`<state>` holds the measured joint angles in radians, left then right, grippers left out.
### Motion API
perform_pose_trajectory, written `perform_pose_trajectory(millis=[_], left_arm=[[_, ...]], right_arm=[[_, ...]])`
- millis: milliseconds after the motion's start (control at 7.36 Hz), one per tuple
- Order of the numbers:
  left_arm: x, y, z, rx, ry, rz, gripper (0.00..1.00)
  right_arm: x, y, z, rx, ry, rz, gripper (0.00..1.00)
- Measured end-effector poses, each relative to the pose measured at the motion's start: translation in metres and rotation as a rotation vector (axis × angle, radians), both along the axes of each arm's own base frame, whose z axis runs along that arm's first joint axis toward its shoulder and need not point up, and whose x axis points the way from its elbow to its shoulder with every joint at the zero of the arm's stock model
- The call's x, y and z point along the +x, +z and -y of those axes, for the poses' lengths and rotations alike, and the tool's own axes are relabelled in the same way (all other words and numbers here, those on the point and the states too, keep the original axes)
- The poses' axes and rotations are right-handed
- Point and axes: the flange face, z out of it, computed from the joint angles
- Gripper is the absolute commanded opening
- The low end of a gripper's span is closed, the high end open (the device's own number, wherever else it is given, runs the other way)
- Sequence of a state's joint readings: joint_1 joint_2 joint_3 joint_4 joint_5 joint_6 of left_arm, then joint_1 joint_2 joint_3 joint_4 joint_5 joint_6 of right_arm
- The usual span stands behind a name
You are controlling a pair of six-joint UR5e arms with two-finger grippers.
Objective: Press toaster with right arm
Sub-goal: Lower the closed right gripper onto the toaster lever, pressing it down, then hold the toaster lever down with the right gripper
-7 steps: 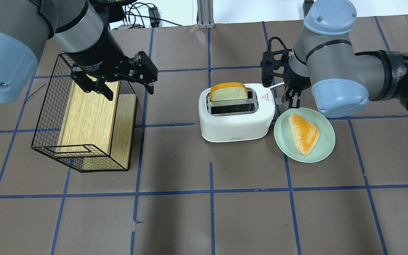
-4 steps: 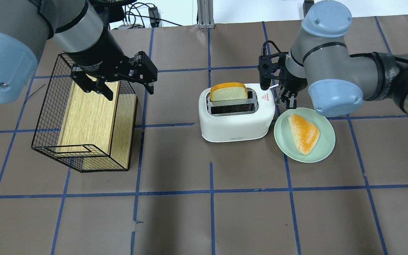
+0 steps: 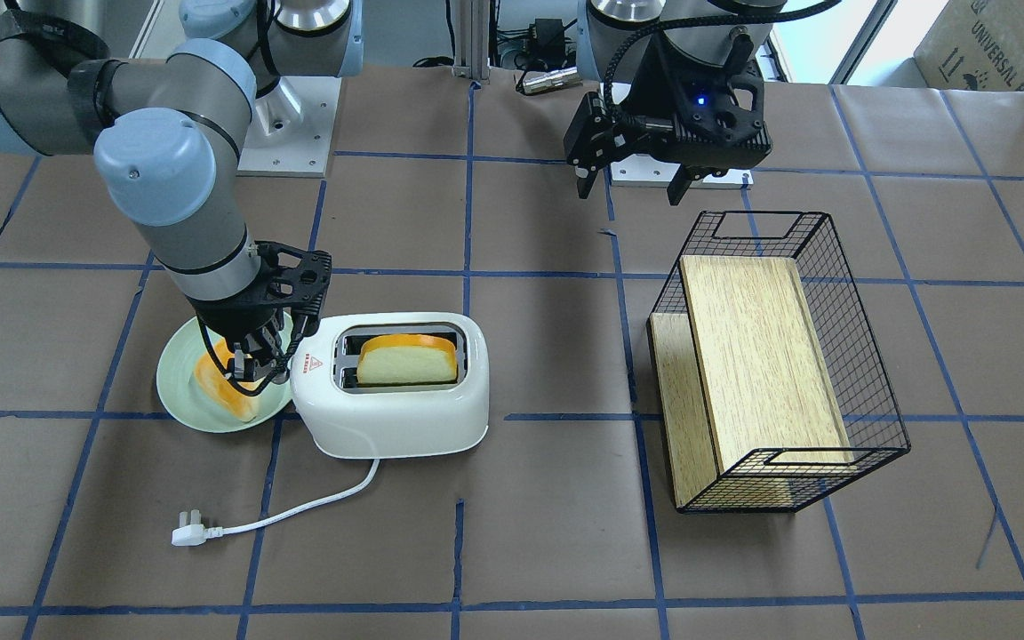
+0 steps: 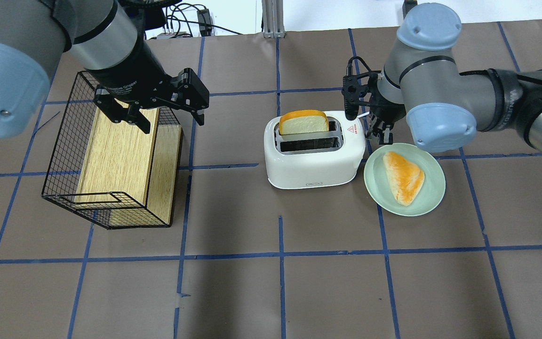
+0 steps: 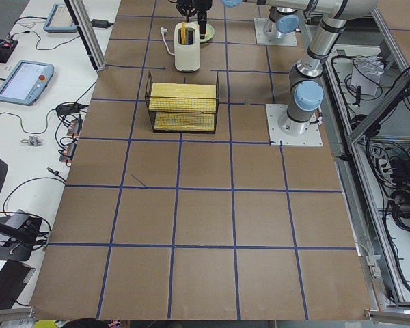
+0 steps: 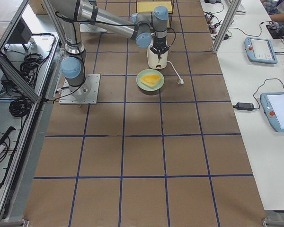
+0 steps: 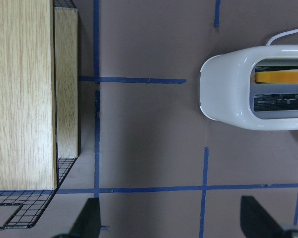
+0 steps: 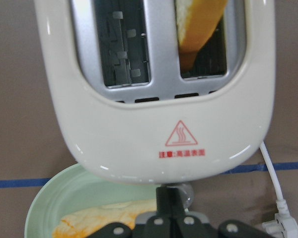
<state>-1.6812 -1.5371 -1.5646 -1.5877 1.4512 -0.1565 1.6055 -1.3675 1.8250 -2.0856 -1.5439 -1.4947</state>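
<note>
The white toaster [image 4: 315,165] stands mid-table with a slice of bread [image 4: 304,123] upright in its far slot; the near slot is empty. My right gripper [image 4: 377,133] hangs at the toaster's right end, just beside the red triangle mark [image 4: 352,128]. In the right wrist view its fingers [image 8: 167,203] are pressed together, tips against the end of the toaster [image 8: 164,119] at a small grey knob [image 8: 185,192]. In the front view it [image 3: 256,363] sits between toaster and plate. My left gripper [image 4: 167,115] is open and empty above the basket.
A green plate [image 4: 433,200] with a bread piece [image 4: 405,176] lies right beside the toaster under my right wrist. A black wire basket [image 4: 64,155] holding a wooden board stands at the left. The toaster's white cord and plug [image 3: 188,533] lie on the far side.
My right gripper has moved left, closer to the toaster's right end, and the right elbow has followed. The left arm, toaster and bread have not moved.
</note>
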Motion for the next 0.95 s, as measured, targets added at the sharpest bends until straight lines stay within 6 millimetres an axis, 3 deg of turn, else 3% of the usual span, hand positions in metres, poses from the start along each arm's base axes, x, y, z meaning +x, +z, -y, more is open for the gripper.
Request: perform_pose_trajectory(millis=[951], left_arm=[[0.000, 0.000, 0.000, 0.000, 0.000, 0.000, 1.00]], right_arm=[[-0.001, -0.022, 0.007, 0.018, 0.002, -0.014, 0.09]])
